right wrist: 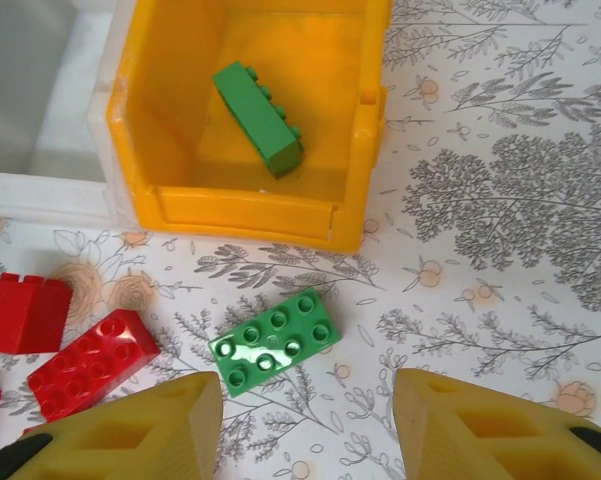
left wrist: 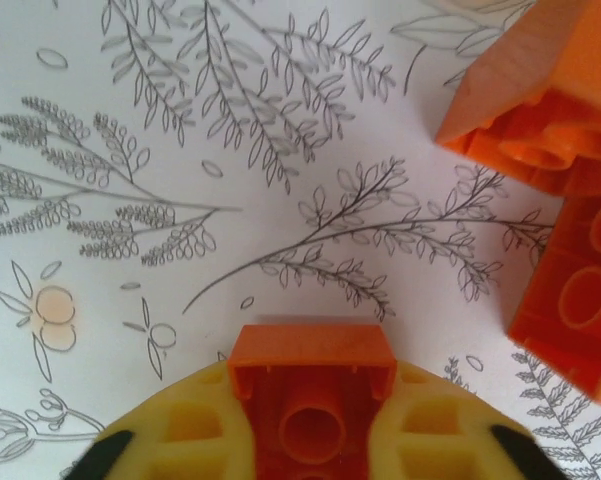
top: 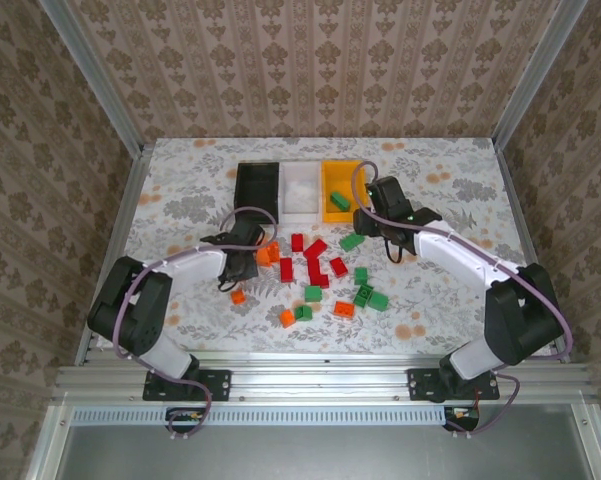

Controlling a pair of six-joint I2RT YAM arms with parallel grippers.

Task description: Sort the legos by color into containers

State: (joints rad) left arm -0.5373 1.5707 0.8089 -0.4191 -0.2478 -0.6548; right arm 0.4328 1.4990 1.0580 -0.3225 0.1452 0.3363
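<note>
In the top external view, the black plastic bin (top: 257, 188), white plastic bin (top: 300, 187) and yellow plastic bin (top: 342, 180) stand side by side at the far side of the table, so the left gripper (top: 242, 262) and right gripper (top: 372, 222) could crowd each other when delivering. In the left wrist view, the left fingers are clamped on a small orange plastic brick (left wrist: 312, 390). The brick juts forward, so a shallow hold might let it twist loose, and the two neighbouring orange bricks (left wrist: 540, 110) sit close enough to be knocked. In the right wrist view, the right fingers stand apart around nothing. The green eight-stud brick (right wrist: 275, 342) lies askew ahead of them, so closing could pinch a corner or nudge the red bricks (right wrist: 90, 362).
</note>
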